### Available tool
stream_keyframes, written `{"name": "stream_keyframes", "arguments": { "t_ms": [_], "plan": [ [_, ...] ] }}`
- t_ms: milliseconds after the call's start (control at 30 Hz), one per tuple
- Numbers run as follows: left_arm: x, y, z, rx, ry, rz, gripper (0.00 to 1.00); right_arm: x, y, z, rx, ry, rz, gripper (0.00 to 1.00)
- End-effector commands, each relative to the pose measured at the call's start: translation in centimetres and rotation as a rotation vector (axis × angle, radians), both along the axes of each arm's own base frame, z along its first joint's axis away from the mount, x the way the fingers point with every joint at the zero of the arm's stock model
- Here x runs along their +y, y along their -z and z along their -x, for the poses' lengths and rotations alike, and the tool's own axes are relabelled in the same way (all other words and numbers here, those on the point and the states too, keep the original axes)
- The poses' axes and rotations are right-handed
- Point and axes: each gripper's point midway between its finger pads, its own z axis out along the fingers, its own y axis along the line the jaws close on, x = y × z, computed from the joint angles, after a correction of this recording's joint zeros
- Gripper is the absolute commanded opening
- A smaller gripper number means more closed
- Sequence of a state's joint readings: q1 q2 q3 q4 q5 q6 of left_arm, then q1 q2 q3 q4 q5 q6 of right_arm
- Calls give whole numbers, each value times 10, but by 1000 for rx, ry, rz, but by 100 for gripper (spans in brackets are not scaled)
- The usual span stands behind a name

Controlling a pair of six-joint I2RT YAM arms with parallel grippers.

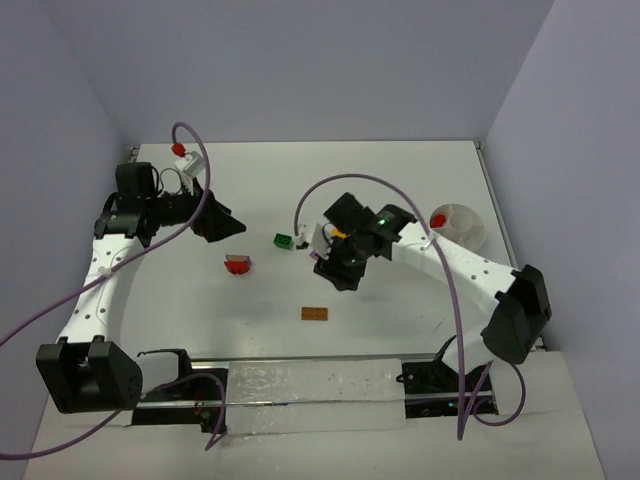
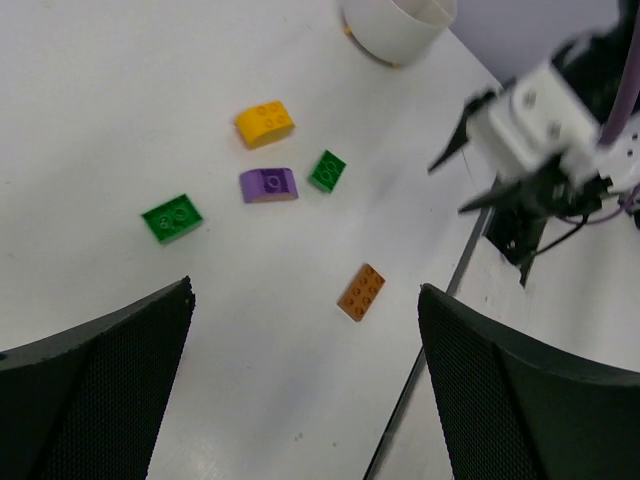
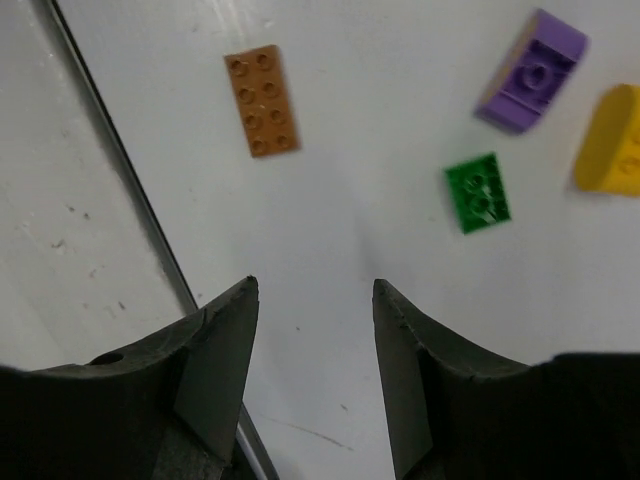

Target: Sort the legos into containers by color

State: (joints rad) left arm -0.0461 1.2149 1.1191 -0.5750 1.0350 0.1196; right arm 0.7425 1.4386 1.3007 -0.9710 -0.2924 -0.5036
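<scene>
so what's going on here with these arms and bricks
Two robot arms are sorting small studded plastic bricks into a white round divided cup. One red brick sits in it; the others lie on the white table. The right claw and left claw are both open and empty, the right near a green brick.

A white table [image 1: 400,180] is filling most of the overhead view, its matte top showing a few faint scuffs and specks in the close wrist views. Pale lavender walls [image 1: 300,60] are closing it in at the back and along both sides, meeting at the far corners. Along the near edge a shiny, crinkled strip [image 1: 310,385] is lying just beyond a thin dark seam [image 3: 120,170] that is running straight across the tabletop.
</scene>
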Motion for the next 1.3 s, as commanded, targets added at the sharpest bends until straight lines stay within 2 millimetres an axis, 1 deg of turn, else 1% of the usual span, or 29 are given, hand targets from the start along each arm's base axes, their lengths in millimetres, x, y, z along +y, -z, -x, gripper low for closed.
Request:
{"name": "stream_keyframes", "arguments": {
  "t_ms": [0, 33, 67, 100, 200, 233, 267, 300, 367, 467, 500, 533, 667, 800, 933, 1033, 1167, 1200, 1267],
  "plan": [
    [24, -27, -15, -19, -86, 55, 99, 37, 19, 10, -10, 15, 45, 57],
    [26, -26, -16, -10, -94, 54, 99, 41, 20, 14, -14, 4, 55, 57],
    [31, -26, -18, -3, -109, 48, 99, 47, 25, 15, -5, 2, 81, 57],
    [33, -25, -18, 12, -119, 46, 99, 60, 31, 22, 11, -25, 103, 57],
    [43, -24, -25, 28, -174, 35, 99, 83, 44, 38, 34, -78, 160, 58],
    [46, -26, -26, 28, -189, 32, 99, 90, 50, 43, 38, -99, 189, 58],
    [50, -26, -28, 32, -212, 23, 99, 90, 54, 46, 36, -108, 220, 59],
    [54, -25, -30, 35, -231, 15, 99, 100, 60, 51, 38, -127, 240, 59],
    [60, -22, -34, 47, -269, -6, 99, 108, 67, 54, 34, -135, 269, 60],
    [64, -21, -33, 43, -288, -12, 99, 120, 83, 50, 30, -107, 330, 60],
    [64, -21, -33, 40, -292, -12, 99, 119, 91, 49, 40, -100, 359, 60],
    [64, -22, -32, 34, -291, -13, 99, 122, 92, 45, 27, -86, 367, 60],
    [65, -25, -30, 3, -300, -13, 99, 119, 110, 33, -8, -58, 449, 60],
    [66, -25, -29, -4, -300, -18, 99, 109, 130, 30, -11, -56, 530, 59],
    [67, -25, -30, -15, -305, -22, 99, 101, 141, 31, -9, -55, 572, 57],
    [67, -24, -30, -15, -305, -18, 99, 98, 146, 32, -4, -58, 587, 55],
    [67, -25, -31, -18, -304, -18, 99, 92, 152, 36, 21, -75, 611, 50],
    [67, -25, -31, -19, -306, -19, 99, 91, 152, 37, 25, -78, 615, 48],
    [68, -27, -32, -29, -308, -20, 99, 90, 151, 38, 35, -85, 614, 40]
  ]
}}
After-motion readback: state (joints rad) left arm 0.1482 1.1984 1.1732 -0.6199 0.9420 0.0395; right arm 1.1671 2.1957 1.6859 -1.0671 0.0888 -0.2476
